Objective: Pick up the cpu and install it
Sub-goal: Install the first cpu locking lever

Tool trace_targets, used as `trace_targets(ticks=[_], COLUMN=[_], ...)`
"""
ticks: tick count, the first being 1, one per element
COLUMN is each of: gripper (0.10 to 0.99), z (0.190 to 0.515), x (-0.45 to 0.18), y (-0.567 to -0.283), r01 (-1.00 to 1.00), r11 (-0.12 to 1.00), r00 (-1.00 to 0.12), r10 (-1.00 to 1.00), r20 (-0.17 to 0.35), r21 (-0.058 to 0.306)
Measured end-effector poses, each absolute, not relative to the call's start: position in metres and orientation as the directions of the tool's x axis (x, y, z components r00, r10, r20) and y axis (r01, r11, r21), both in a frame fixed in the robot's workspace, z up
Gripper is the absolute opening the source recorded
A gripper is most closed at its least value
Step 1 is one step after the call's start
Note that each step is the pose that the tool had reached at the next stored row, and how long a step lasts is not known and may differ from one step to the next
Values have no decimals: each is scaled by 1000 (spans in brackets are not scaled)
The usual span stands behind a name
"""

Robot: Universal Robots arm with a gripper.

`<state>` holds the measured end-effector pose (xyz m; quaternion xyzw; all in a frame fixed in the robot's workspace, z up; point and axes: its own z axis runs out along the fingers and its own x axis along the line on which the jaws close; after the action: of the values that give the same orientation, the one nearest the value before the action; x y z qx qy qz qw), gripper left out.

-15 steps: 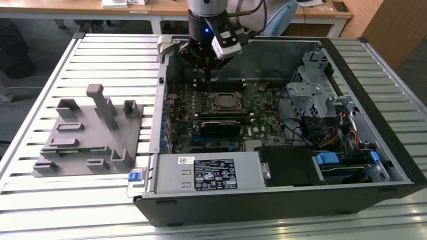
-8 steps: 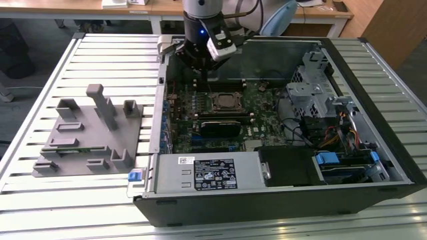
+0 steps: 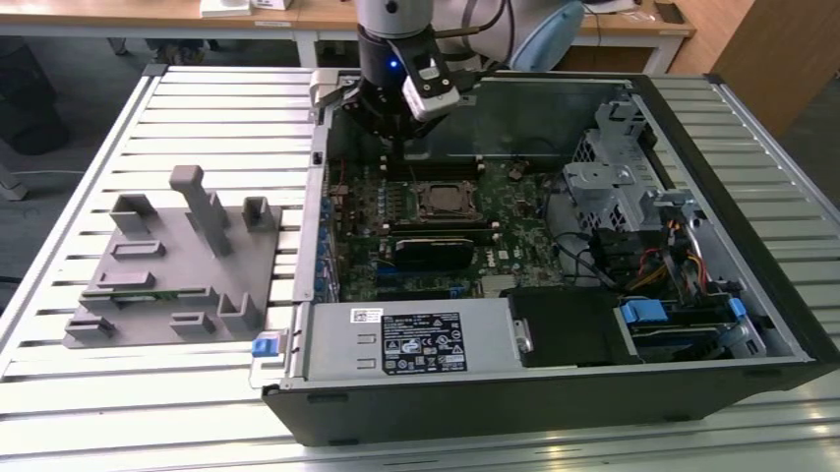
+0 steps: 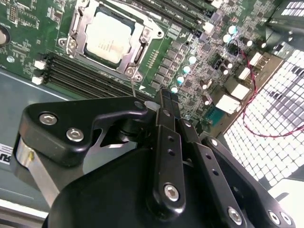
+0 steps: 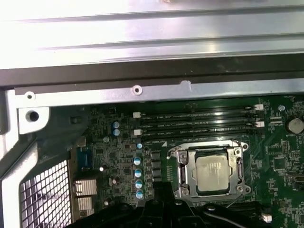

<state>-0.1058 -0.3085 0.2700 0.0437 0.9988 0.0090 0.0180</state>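
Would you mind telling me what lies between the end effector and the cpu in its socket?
In the second wrist view, black memory slots and the socket frame edge lie between the end effector and the cpu.

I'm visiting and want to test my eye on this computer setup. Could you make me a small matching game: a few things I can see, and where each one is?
Things:
1. cpu
2. gripper
3. grey plastic fixture
4. memory slots

Places:
A. on the slatted table, outside the computer case, on the exterior view's left
B. seated inside the socket frame on the green board
C. long dark rows beside the socket frame
D. above the board, inside the case, apart from the socket

Pairs: 1-B, 2-D, 3-A, 4-C
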Motion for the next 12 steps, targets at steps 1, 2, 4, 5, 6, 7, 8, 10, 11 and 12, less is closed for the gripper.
trace_targets(ticks=[1,2,4,5,6,7,8,10,11,12], gripper=[106,106,106,106,106,106,106,106,106,106], z=[269,269,267,267,266,265,265,264,264,263], x=[-106,-107,-107,-107,-107,-107,-107,-107,-107,-107], y=[-307,-306,-303,-302,-300,-300,-299,-298,-297,-297], r01=[87,87,87,87,86,85,84,80,75,66], r11=[996,996,996,996,996,996,996,997,997,998], r00=[-996,-996,-996,-996,-996,-996,-996,-996,-996,-997], r10=[88,88,88,87,87,85,84,81,76,66], r20=[-35,-35,-35,-35,-35,-35,-35,-35,-35,-35], r21=[20,19,19,19,19,19,19,19,19,19])
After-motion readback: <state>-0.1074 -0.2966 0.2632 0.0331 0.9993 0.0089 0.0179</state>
